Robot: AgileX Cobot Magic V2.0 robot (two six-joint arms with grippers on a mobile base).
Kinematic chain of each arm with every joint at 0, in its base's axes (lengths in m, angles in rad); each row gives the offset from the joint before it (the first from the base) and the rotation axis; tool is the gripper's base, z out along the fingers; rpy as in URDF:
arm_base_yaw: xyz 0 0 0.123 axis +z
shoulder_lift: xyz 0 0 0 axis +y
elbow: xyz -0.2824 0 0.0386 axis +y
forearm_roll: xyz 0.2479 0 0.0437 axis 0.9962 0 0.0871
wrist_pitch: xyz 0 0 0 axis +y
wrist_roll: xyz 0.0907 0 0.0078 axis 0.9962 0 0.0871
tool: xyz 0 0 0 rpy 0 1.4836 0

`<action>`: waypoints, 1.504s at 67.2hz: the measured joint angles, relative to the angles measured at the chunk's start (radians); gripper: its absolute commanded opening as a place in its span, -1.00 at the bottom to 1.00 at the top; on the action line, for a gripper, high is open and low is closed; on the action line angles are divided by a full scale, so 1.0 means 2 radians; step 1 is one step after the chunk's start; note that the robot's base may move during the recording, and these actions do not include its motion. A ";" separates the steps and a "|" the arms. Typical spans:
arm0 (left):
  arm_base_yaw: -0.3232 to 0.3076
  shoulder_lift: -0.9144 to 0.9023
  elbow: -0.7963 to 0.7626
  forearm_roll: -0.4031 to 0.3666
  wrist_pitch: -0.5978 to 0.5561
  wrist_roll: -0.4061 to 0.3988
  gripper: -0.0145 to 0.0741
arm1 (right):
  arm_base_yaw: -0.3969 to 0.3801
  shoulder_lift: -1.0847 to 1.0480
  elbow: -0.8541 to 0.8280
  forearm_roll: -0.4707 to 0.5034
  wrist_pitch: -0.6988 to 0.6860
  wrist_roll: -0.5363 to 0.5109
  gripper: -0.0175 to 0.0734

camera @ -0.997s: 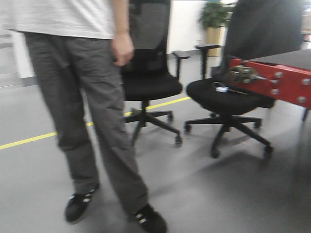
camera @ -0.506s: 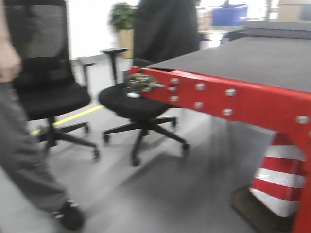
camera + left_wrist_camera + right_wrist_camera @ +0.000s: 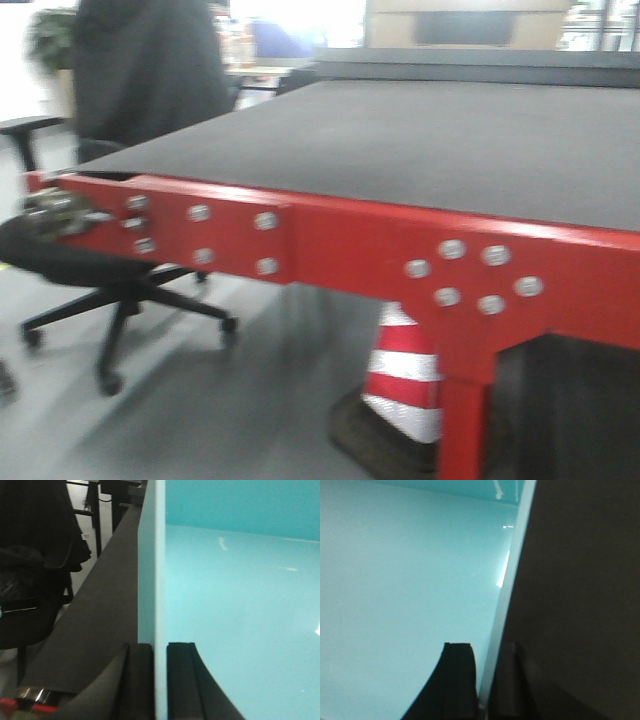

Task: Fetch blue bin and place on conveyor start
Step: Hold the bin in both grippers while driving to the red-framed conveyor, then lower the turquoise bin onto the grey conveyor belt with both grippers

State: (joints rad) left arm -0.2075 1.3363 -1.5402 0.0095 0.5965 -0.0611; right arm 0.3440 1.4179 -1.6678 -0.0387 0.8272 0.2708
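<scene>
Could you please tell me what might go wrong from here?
1. The left gripper and right gripper each pinch only a thin wall of the blue bin; it could slip or tilt.
2. The left wrist view shows the red frame close by, so the bin may land near the edge of the belt and tip off.
3. Driving closer might bump the traffic cone under the frame.

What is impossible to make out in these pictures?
Left wrist view: edges cut off the blue bin; its underside is hidden, so contact with the conveyor start is unclear.
Right wrist view: the dark surface beside the bin is too dim to identify.
Front view: the bin is out of frame; blur smears the bolts.
</scene>
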 measured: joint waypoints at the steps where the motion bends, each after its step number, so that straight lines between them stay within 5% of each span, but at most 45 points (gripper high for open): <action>1: 0.000 0.000 0.000 0.000 0.000 0.000 -0.92 | 0.000 0.000 0.000 0.000 0.000 0.000 -0.95; 101: 0.000 0.000 0.000 0.001 -0.001 -0.001 -0.92 | 0.000 0.000 0.000 -0.002 -0.005 0.000 -0.95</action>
State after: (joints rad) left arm -0.2075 1.3363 -1.5402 0.0119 0.5940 -0.0631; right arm 0.3440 1.4179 -1.6678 -0.0434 0.8167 0.2708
